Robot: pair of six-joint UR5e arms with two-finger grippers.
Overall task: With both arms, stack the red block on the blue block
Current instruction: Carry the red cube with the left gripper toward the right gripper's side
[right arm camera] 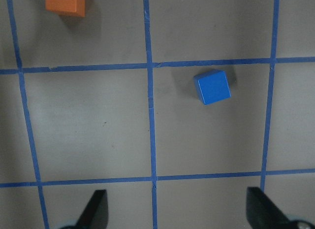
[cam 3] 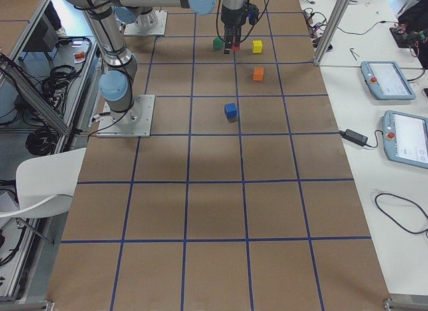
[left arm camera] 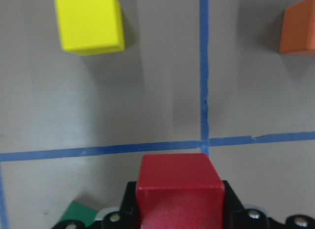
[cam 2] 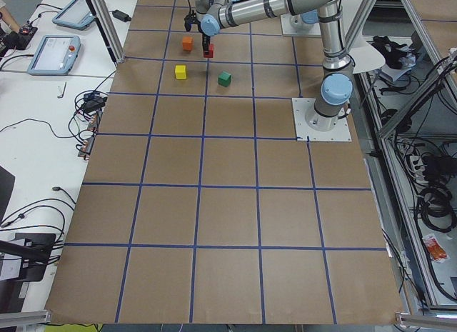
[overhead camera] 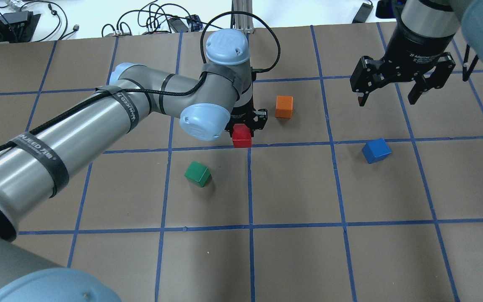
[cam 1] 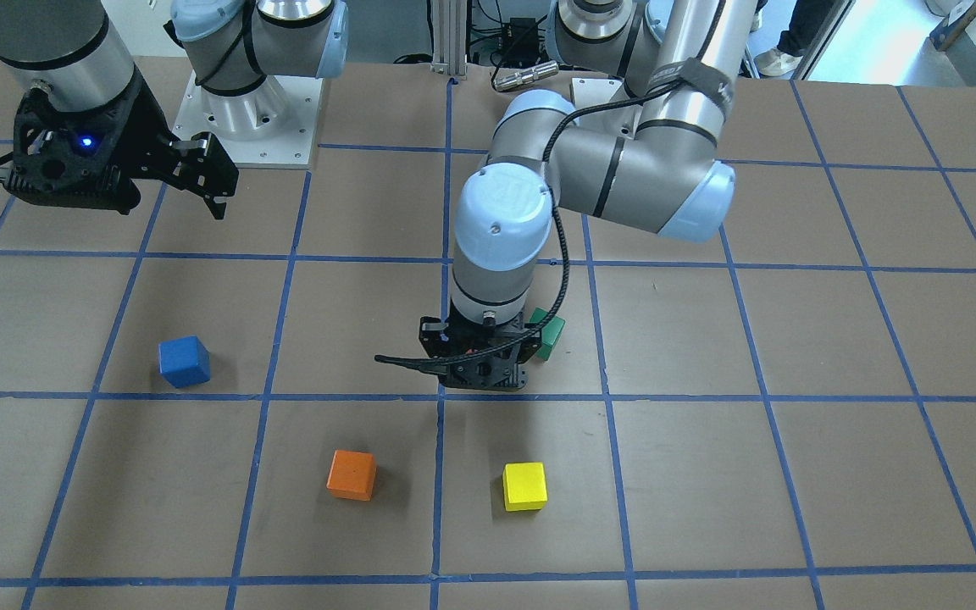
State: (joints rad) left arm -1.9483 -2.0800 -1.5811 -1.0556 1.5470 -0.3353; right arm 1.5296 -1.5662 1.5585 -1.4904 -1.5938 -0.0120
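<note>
Closest to the left wrist camera, filling the bottom of its view: red block (left arm camera: 179, 189), pinched on two sides by the left gripper (overhead camera: 243, 128), fingers closed onto it. Placed right over a crossing of two blue tape lines; lifted clear of the surface. Near it, farther from the robot and to its right, orange block (overhead camera: 284, 106). Nearer the robot and to its left, green block (overhead camera: 198, 174). On the operators' side of the gripper, yellow block (cam 1: 525, 486), hidden in the overhead view. All three separate from one another and from the red one.

Well apart to the robot's right, alone in its own square: blue block (overhead camera: 376, 150), flat on the table, turned slightly against the grid, just inside a tape line. Hovering above the table beyond that block, not directly over it: right gripper (overhead camera: 387, 101), fingers spread wide, holding nothing.

Underneath everything, table (overhead camera: 292, 188) covered in brown sheets, divided into large squares by blue tape. Fixed to it, white base plate (cam 3: 130, 117) under the near arm in the right side view. Along the operators' side, white bench (cam 3: 408, 271) with teach pendants (cam 3: 386, 80), loose cables and aluminium posts. Behind the robot, white chair (cam 3: 47, 180) and cable bundles.
</note>
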